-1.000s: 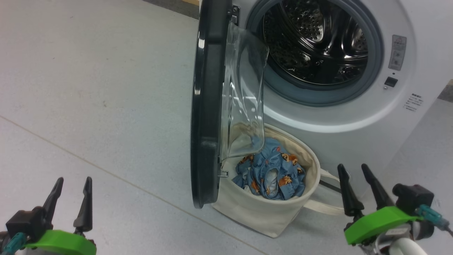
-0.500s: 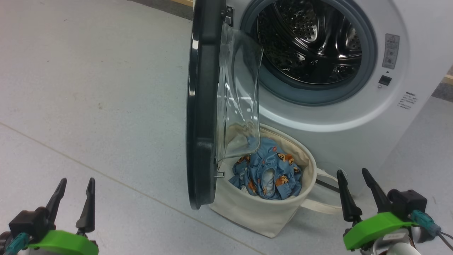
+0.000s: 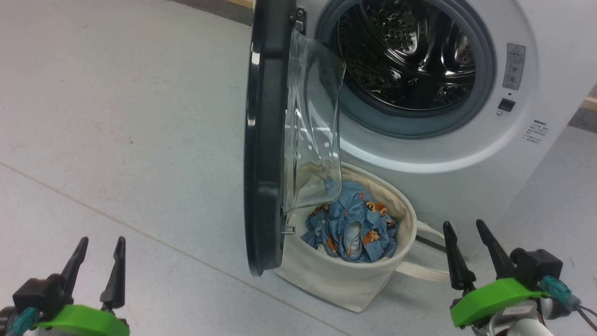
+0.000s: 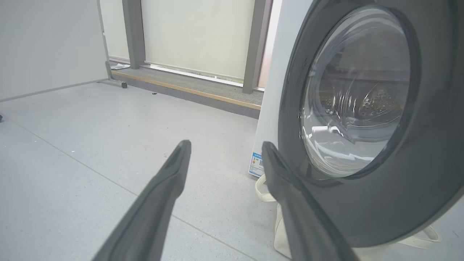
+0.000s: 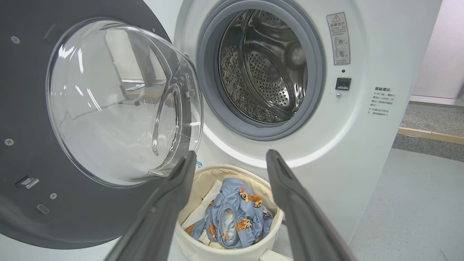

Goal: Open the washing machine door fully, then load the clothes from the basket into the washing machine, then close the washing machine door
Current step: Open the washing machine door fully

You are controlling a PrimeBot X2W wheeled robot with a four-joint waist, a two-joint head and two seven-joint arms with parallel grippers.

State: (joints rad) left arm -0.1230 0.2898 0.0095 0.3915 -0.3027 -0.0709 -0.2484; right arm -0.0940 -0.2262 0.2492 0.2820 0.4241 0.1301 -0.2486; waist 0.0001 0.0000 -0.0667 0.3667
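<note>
The white washing machine (image 3: 466,154) stands at the upper right with its steel drum (image 3: 406,51) exposed. Its door (image 3: 263,140), black-rimmed with a clear glass bowl (image 3: 312,126), hangs swung out edge-on toward me. Below the drum sits the cream basket (image 3: 345,280) holding the blue clothes (image 3: 357,226) with orange animals. My left gripper (image 3: 99,240) hovers open at the lower left, well left of the door. My right gripper (image 3: 464,224) is open at the lower right, just right of the basket. The right wrist view looks down on the clothes (image 5: 233,215) in the basket (image 5: 203,246).
Grey floor spreads wide to the left of the door (image 4: 362,203). A basket strap handle (image 3: 426,273) lies on the floor toward my right gripper. A raised wooden-edged strip (image 4: 188,90) runs along the far wall behind the washer.
The whole head view has shifted slightly, so the camera moved. Both grippers stay open in much the same places; door, basket and clothes are unchanged.
</note>
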